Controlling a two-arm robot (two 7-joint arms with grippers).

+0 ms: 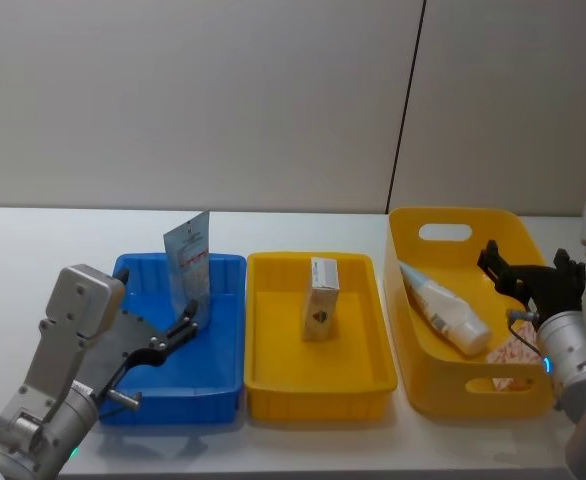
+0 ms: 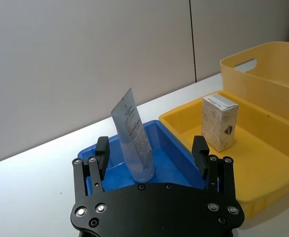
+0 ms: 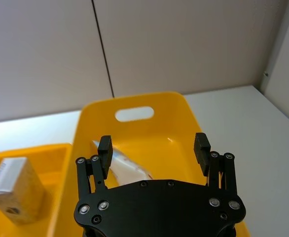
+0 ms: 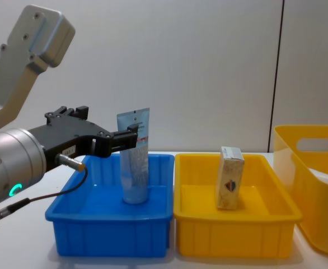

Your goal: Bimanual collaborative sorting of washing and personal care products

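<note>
Left claw (image 2: 152, 150) hangs spread wide at the blue tray's (image 1: 223, 385) near edge, the bluish tube (image 1: 188, 262) standing on its cap inside. The cream carton (image 1: 322, 297) stands upright in the yellow tray (image 1: 318, 390). Right claw (image 3: 154, 146) gapes above the yellow basket (image 1: 473, 225), where a white tube (image 1: 443, 312) lies.

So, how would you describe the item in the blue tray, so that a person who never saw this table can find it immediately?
Three containers stand in a row on the white table; take the blue tray at the robot's left end. In it stands a bluish tube, upright on its cap, just ahead of the open left gripper. Unlike the cream carton next door and the white tube lying in the yellow basket, it is flat-topped and translucent blue.
</note>
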